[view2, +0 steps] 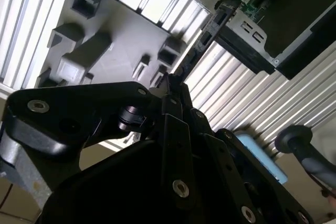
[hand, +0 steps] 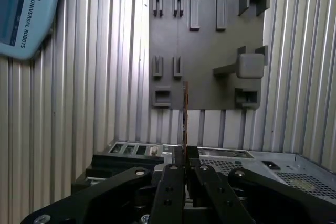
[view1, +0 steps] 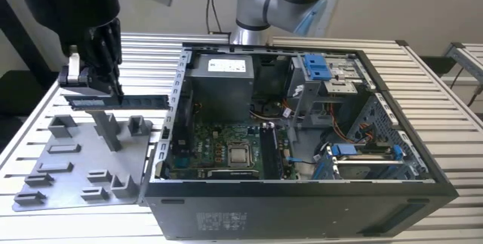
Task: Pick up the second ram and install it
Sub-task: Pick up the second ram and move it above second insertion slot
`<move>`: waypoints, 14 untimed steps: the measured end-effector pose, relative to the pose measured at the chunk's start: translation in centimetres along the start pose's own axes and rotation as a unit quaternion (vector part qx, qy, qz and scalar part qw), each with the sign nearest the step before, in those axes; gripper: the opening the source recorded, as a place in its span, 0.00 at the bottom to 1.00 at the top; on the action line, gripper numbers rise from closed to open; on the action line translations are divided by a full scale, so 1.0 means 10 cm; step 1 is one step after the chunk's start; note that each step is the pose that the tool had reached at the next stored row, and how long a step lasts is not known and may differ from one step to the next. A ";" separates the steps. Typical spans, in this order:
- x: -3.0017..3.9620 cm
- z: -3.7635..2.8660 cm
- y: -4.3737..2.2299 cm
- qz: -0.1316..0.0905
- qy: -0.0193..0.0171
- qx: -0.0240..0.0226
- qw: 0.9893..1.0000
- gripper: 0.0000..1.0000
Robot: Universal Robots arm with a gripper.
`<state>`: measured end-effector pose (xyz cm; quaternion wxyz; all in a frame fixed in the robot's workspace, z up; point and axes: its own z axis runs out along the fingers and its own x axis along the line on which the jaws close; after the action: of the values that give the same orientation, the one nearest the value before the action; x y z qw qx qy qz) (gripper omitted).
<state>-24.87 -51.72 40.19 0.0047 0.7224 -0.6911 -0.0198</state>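
Gripped by the clenched pincer [view1: 94, 92], the second ram [view1: 136, 101] is held above the grey holder [view1: 76, 165], upper left; pick-up is judged done, slot alignment remains required

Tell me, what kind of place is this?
Likely a robotics lab bench for computer assembly: an open PC case on a slatted table, and a gripper holding a ram.
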 end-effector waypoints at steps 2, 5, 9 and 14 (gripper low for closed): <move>0.003 -0.003 -0.072 0.000 0.000 -0.001 1.000 0.14; 0.008 -0.007 -0.189 0.000 0.000 -0.001 1.000 0.14; 0.015 -0.012 -0.337 0.000 0.000 -0.002 1.000 0.14; 0.023 -0.018 -0.529 0.000 0.000 -0.004 1.000 0.14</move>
<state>-19.57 -51.71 40.19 0.0072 0.7223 -0.6912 -0.0225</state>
